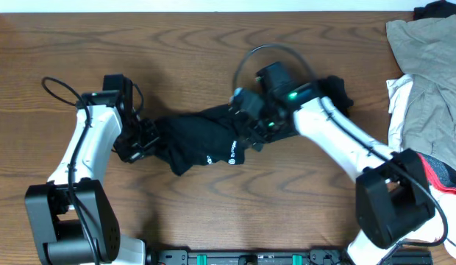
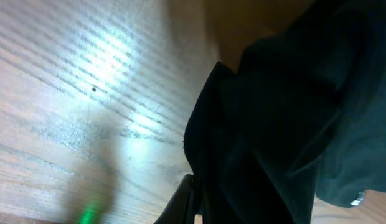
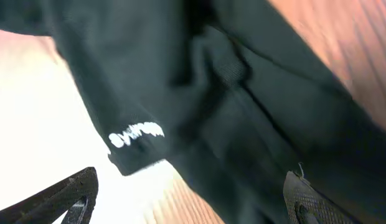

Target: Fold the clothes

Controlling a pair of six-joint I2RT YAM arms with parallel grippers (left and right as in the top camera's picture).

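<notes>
Black fabric fills both wrist views at close range: it is the black garment (image 1: 206, 143), the one piece to be folded, lying bunched on the worktop (image 1: 176, 59) in a rumpled band that runs from the left end effector (image 1: 143, 140) across to the right end effector (image 1: 250, 121). Two white logos show on its near edge, closer to the right end effector, and the right wrist view catches a line of white lettering (image 3: 137, 134) on a hem just ahead of the fingers (image 3: 75, 193). The left end effector is clenched and looks to be pinching the garment's left end, with cloth drawn up tight against its one visible fingertip (image 2: 183, 199). The right end effector is released, its two fingers spread wide with the fabric lying beyond them, not gripped. Judged from this, the task is early: the garment is neither spread flat nor laid in any neat fold, so the smoothing and every fold remain to be done. By count there are two arms and two end effectors, and one black garment between them. Well apart, on the outer side of the right end effector, lie one beige-khaki garment (image 1: 430, 66), one white cloth (image 1: 397, 110), one red-and-white item (image 1: 437, 173), and one dark scrap (image 1: 434, 9) at the far corner.
</notes>
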